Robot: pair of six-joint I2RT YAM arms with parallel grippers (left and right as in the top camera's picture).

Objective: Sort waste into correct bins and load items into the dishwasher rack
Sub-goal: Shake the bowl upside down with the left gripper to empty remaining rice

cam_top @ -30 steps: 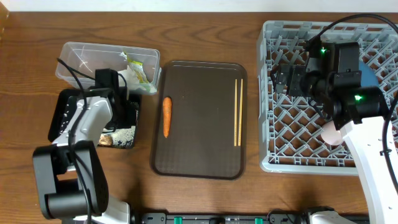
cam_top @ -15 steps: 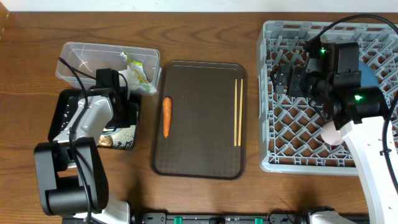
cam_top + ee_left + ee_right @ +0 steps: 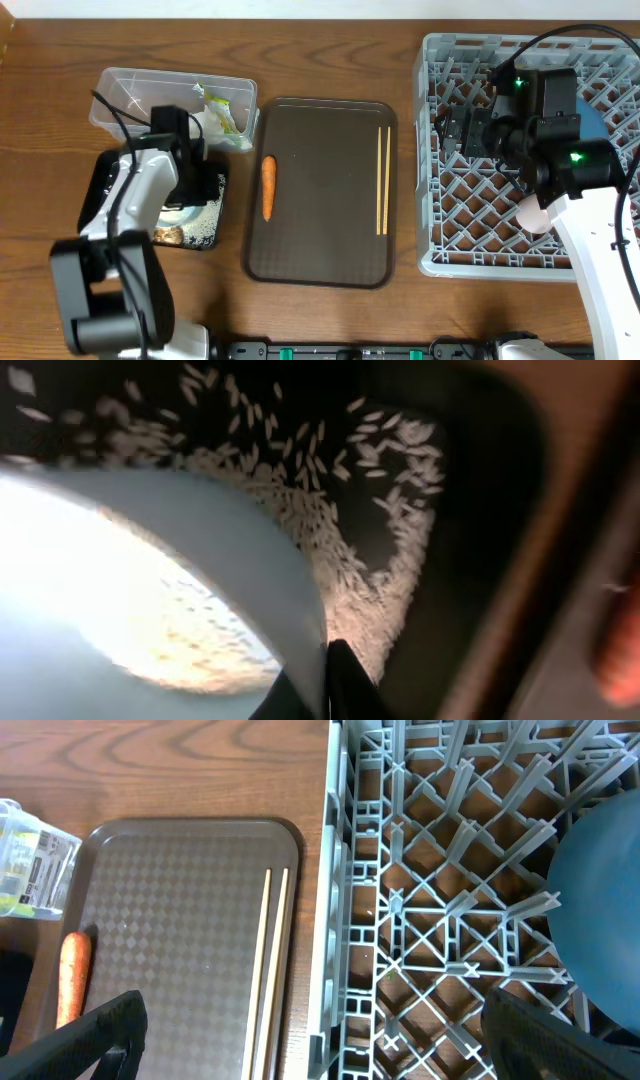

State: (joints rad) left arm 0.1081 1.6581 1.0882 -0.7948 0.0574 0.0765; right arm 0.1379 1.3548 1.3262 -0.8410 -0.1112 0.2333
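My left gripper (image 3: pixel 325 682) is shut on the rim of the white bowl (image 3: pixel 150 590), which is tilted over the shallow black tray (image 3: pixel 480 480). White rice grains (image 3: pixel 370 560) lie heaped in the tray beside the bowl. From overhead the left gripper (image 3: pixel 190 185) is over the black tray (image 3: pixel 205 238). The orange carrot (image 3: pixel 267 187) and the wooden chopsticks (image 3: pixel 382 180) lie on the brown serving tray (image 3: pixel 320 250). My right gripper (image 3: pixel 455 125) is open and empty above the left part of the grey rack (image 3: pixel 480 230).
The clear tub (image 3: pixel 130 85) behind the black tray holds a yellow-green wrapper (image 3: pixel 222 108). The dark-blue plate (image 3: pixel 590 125) stands in the rack, with a pink cup (image 3: pixel 530 212) partly hidden under my right arm. The right wrist view shows the chopsticks (image 3: pixel 270 970) beside the rack's edge (image 3: pixel 335 920).
My left arm has risen slightly over the black tray, still holding the bowl. The right arm has not moved.
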